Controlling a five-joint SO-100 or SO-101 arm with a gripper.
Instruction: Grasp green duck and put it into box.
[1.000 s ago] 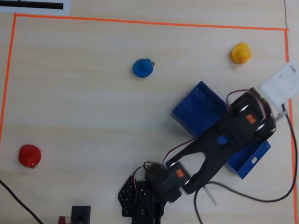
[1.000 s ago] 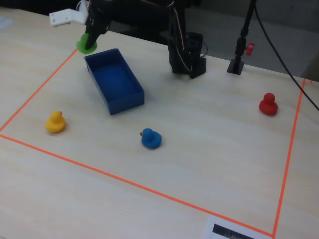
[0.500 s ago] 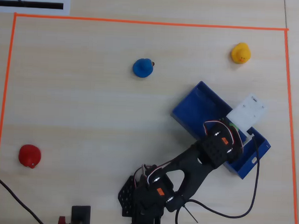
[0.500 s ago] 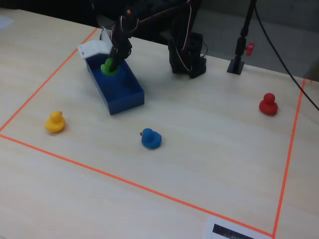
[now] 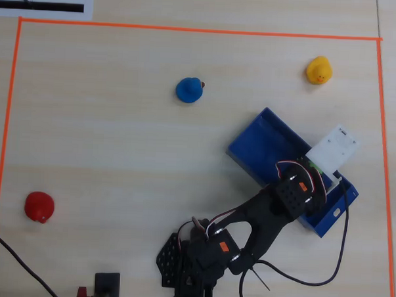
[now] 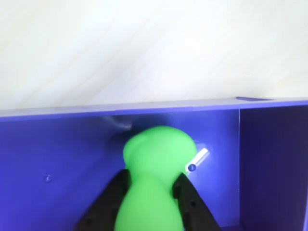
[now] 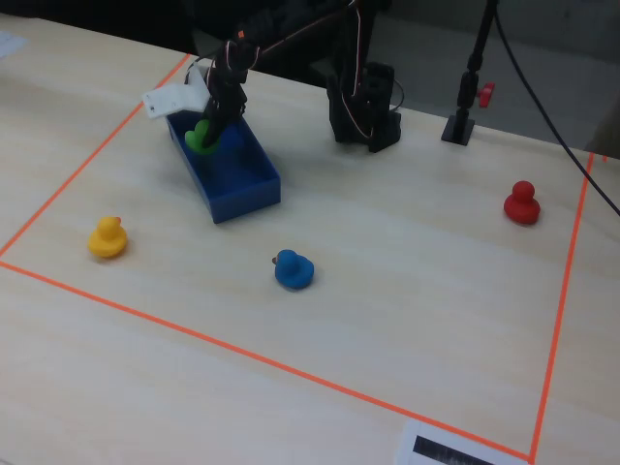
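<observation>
Green, the duck [image 6: 153,183] sits clenched between the gripper's [image 6: 150,204] black fingers [image 6: 107,204], hanging inside the blue box [image 6: 57,159] near its end wall, floor directly beneath, so in my judgement the coming move is simply letting go.

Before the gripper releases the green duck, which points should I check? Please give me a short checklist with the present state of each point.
1. Gripper shut on green duck: ok.
2. Duck over the box, inside its walls, in the wrist view: ok.
3. Duck touching the box floor: cannot tell.
4. Box interior around the duck free of other things: ok.
5. Blue duck, yellow duck, red duck away from the box: ok.
</observation>
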